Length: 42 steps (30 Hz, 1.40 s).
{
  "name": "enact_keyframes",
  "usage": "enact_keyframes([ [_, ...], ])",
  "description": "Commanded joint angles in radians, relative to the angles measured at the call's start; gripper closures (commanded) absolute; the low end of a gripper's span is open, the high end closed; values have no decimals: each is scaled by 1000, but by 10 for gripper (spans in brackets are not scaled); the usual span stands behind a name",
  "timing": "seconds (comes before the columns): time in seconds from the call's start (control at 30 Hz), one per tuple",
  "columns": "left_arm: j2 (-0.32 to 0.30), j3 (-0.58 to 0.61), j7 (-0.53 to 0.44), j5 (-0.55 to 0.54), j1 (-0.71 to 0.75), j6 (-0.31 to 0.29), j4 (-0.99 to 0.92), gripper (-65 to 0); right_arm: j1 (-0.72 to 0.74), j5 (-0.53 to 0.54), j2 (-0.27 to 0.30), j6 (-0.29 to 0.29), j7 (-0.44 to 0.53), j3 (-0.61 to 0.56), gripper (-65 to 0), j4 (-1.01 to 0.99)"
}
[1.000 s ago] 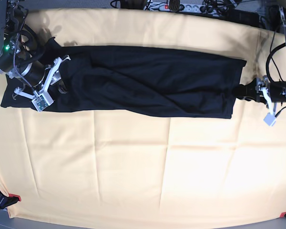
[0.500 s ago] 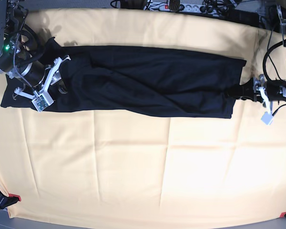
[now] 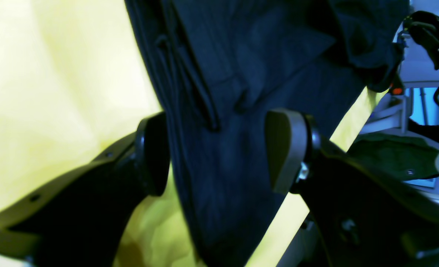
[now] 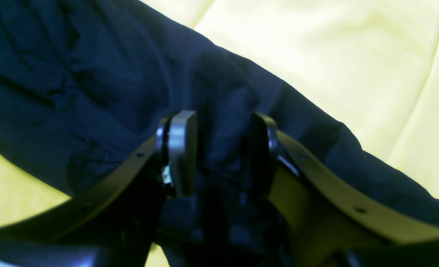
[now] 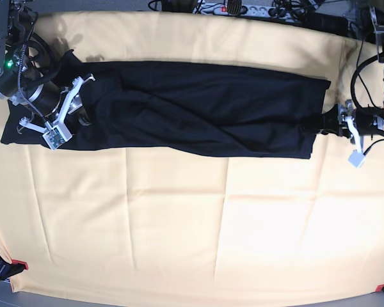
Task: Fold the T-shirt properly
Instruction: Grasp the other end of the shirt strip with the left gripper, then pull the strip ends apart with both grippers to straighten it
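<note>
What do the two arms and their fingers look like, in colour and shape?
Both arms are black. The right arm carries a green light, dark cables and white brackets. The left arm has white parts and black cables. The fingers are black, curved, and end in flat rounded pads, grey-faced.

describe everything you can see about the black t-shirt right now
The T-shirt is plain black soft fabric, wrinkled, folded lengthwise into a long band lying flat across the upper part of the yellow-cream cloth. No print shows. The right gripper hovers part open above one end. At the other end the left gripper straddles the edge with its jaws apart.
</note>
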Motion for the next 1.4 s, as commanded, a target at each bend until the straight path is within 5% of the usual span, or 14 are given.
enact_keyframes([
  [0.0, -2, 0, 24, 12, -6, 4, 6, -412, 8, 3, 14, 0, 26, 11, -261, 12],
  [0.33, 47, 0, 24, 12, -9, 4, 6, -406, 8, 3, 14, 0, 26, 11, -261, 12],
  [0.4, 47, 0, 24, 12, -9, 3, 6, -318, 8, 3, 14, 0, 26, 11, -261, 12],
  [0.5, 46, 0, 24, 12, -9, -33, 6, -36, 8, 3, 14, 0, 26, 11, -261, 12],
  [0.53, 46, 0, 24, 21, -9, -35, 6, 0, 8, 3, 14, 0, 26, 11, -261, 12],
  [0.77, 19, -1, 24, 46, -23, -31, 6, 0, 8, 3, 15, 1, 26, 11, -261, 12],
  [1.37, -219, -1, 24, 78, -103, -31, 6, 0, 8, 3, 14, 1, 26, 11, -261, 13],
])
